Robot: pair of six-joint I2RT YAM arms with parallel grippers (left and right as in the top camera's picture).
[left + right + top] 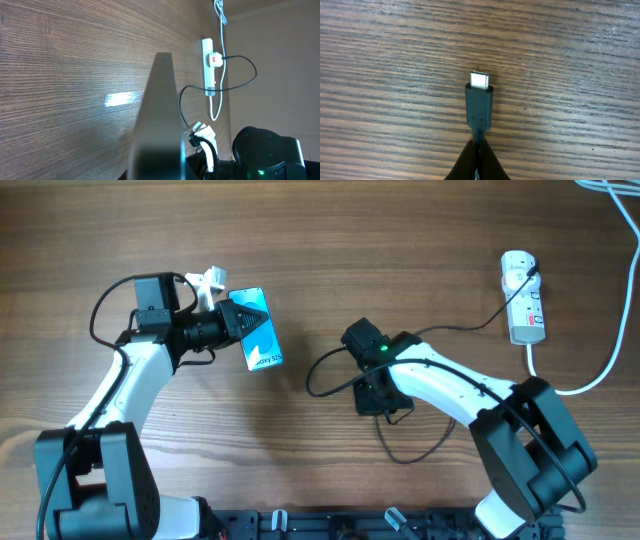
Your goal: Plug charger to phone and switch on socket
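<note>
**Both claws clamped: phone in left, charger tip in right**

My left claw [243, 320] is shut on the phone [262, 340], gripping it by one long side. The turquoise screen is tilted and shows to the overhead view. From my left wrist view the phone appears edge-on as a dark upright wedge.

My right claw [478, 152] is pinched together on the charger [480, 102], on the black cable right behind the connector body. The silver tip sticks out past my fingertips over the wood table [320, 240]; I can't tell if it touches the surface.

In the overhead view my right claw sits right of the phone, with bare table between them, and the connector is not in the phone.

The socket [525, 298] lies at the far right of the table, well apart from both claws. A plug is seated in it and the black cable runs from that plug toward my right arm. I can't read the switch position.
</note>
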